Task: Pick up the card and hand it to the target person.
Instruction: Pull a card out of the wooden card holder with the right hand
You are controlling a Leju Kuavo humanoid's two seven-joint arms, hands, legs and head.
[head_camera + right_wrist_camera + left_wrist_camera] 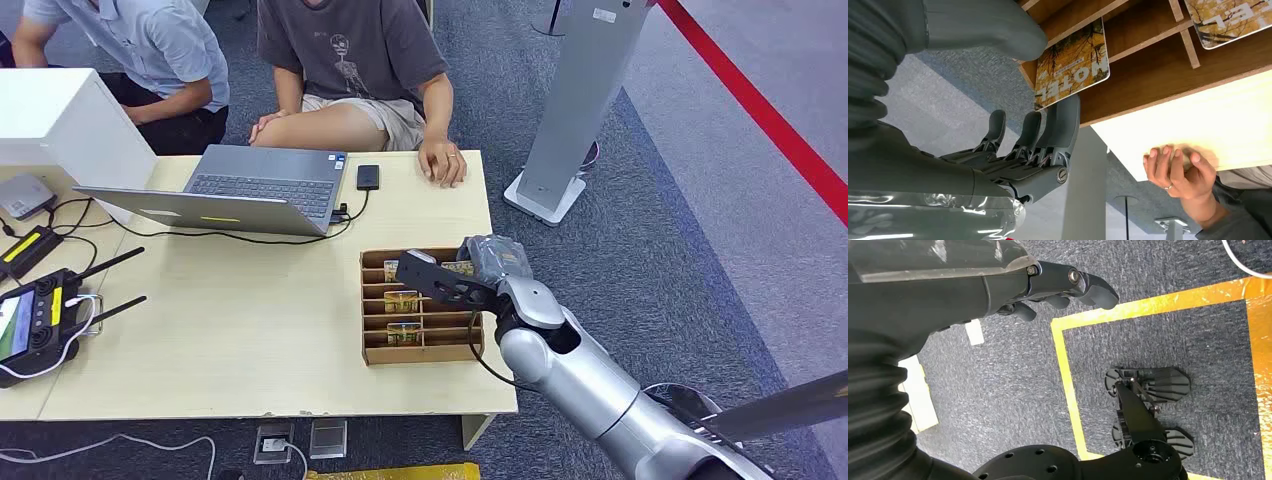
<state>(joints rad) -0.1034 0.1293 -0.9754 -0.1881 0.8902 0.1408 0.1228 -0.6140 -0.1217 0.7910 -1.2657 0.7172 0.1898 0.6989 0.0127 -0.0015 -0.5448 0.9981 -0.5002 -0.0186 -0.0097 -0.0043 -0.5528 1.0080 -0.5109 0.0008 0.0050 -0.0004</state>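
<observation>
A wooden slotted card rack [372, 300] stands near the table's right front corner, with yellow tree-print cards [401, 300] in its slots. My right hand [448, 281] hovers over the rack's far right end. In the right wrist view one card [1073, 62] lies in its slot between my thick thumb [993, 27] and my straight dark fingers [1058, 125]. A fingertip touches the card's edge; the thumb stands just off it. A second card [1235, 17] lies in another slot. My left hand [1058, 287] hangs over the carpet, holding nothing.
A person in a dark T-shirt sits across the table, one hand [441, 162] resting on its far edge, also seen as a hand [1178, 170]. A second person sits at the left. A laptop [255, 187], phone [368, 177], controller [38, 322], white box [60, 120] and grey stand [575, 110] are nearby.
</observation>
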